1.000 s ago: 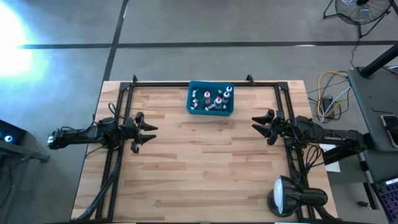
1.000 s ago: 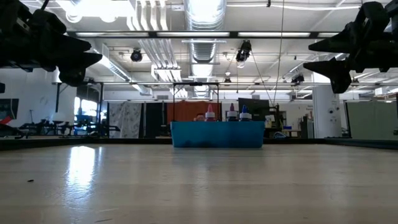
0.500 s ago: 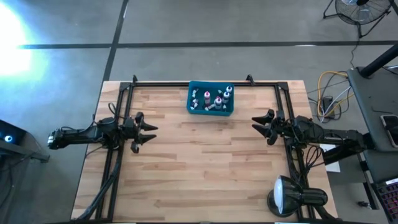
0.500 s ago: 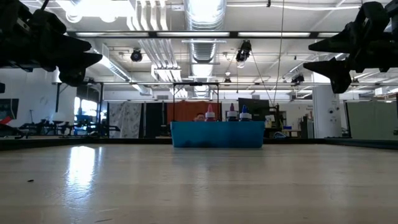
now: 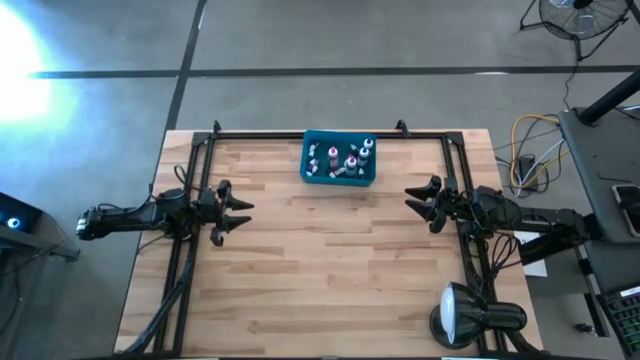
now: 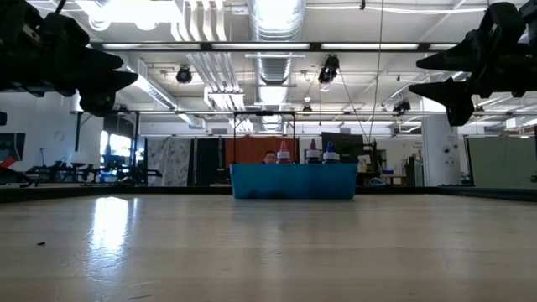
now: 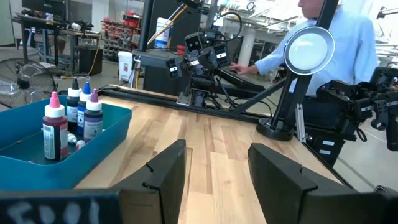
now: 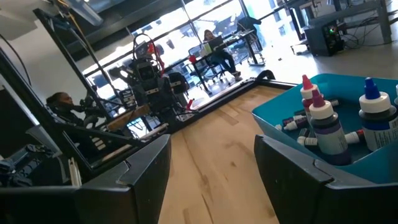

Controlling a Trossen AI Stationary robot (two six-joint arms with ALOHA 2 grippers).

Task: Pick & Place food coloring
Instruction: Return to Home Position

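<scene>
Several small food coloring bottles (image 5: 350, 163) with pointed caps sit inside the teal bin (image 5: 339, 181) at the table's far edge; some stand upright (image 7: 55, 126) (image 8: 325, 127), others lie on the bin floor. My left gripper (image 5: 240, 215) hovers open above the table's left side, pointing right. My right gripper (image 5: 414, 203) hovers open above the right side, pointing left. Both are raised well clear of the wood (image 6: 109, 80) (image 6: 436, 74) and far from the bin.
A black frame (image 5: 330, 135) runs along the table's far, left and right sides. A round lamp on a stand (image 5: 462, 315) sits at the near right corner. A person in a light shirt (image 7: 348, 43) is beyond the table. Bare wood (image 5: 330, 270) lies between the arms.
</scene>
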